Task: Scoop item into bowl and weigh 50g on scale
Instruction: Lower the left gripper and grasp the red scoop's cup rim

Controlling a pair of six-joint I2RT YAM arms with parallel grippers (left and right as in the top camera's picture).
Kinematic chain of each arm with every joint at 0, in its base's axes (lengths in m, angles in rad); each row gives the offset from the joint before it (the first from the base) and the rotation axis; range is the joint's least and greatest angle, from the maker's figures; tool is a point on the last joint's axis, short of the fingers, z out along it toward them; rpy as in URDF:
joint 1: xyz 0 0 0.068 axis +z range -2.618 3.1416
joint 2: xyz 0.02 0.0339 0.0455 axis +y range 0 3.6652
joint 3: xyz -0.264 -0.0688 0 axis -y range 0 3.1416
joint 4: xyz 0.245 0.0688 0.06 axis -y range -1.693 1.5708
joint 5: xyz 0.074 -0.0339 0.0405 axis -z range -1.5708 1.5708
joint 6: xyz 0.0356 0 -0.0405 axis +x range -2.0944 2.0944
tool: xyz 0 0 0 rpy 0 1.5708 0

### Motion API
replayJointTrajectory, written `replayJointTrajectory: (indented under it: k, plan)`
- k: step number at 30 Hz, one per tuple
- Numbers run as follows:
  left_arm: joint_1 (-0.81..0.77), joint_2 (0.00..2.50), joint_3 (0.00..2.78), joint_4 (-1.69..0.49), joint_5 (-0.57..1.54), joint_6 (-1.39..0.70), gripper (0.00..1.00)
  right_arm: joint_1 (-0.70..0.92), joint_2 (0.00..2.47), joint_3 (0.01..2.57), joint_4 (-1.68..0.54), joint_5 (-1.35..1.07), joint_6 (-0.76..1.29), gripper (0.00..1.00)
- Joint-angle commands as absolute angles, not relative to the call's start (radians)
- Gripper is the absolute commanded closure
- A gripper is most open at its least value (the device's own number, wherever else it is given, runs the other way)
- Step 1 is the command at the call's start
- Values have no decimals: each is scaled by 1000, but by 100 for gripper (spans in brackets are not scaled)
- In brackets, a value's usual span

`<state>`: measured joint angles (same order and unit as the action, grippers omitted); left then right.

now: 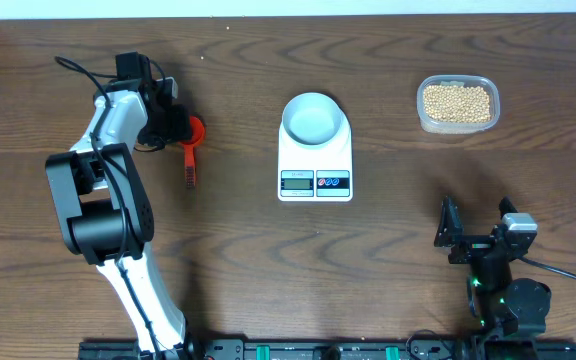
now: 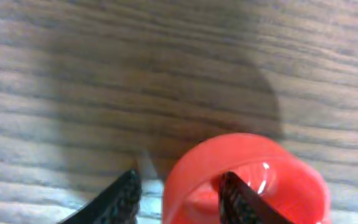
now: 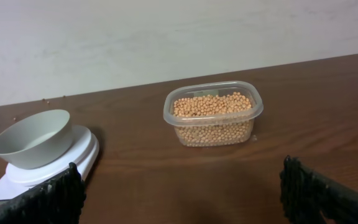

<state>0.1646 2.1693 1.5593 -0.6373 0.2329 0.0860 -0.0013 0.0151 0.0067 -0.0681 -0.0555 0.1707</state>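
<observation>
Hundreds of small tan soybeans [image 3: 213, 106] lie heaped in a clear plastic tub [image 3: 258, 111] toward the far right corner of the counter [image 1: 388, 270]. The pale bowl [image 3: 30, 140] looks empty to me and sits on the white scale [image 1: 315, 160] at the middle of the counter. I judge the beans hard, smooth and loose: each one is light, but they will roll and bounce off anything tilted, so whatever carries them has to stay level. That carrier is the red plastic scoop [image 1: 194, 132], lying toward the left edge with its handle [image 1: 190, 170] pointing at the near edge. It looks rigid, light and rather slick. My left fingers [image 2: 120, 202] are apart and straddle the wall of its cup, one inside and one outside, with a sliver of wood showing beside the outer one, so I read them as not clamped. I would rather take the scoop by the handle, which leaves the cup free to dig. My right fingers [image 3: 328, 196] are spread wide and hold nothing, hovering near the near edge on the right side and facing the tub. The tub looks thin and light enough to skid when the scoop pushes in, and the bowl could slide on the scale if nudged.
</observation>
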Motion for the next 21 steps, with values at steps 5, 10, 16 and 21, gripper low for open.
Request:
replayJointTrajectory:
  k: [5,10,16,21]
  plan:
    - [165,2188,1541,-633,227,76,90,1,13,6,-72,-55,156,1]
    - [165,2175,1555,-630,228,-4,93,1,13,6,-72,-55,156,1]
    - [165,2023,1566,-630,227,-136,93,1,13,6,-72,-55,156,1]
    - [165,1854,1566,-636,227,-191,93,1,13,6,-72,-55,156,1]
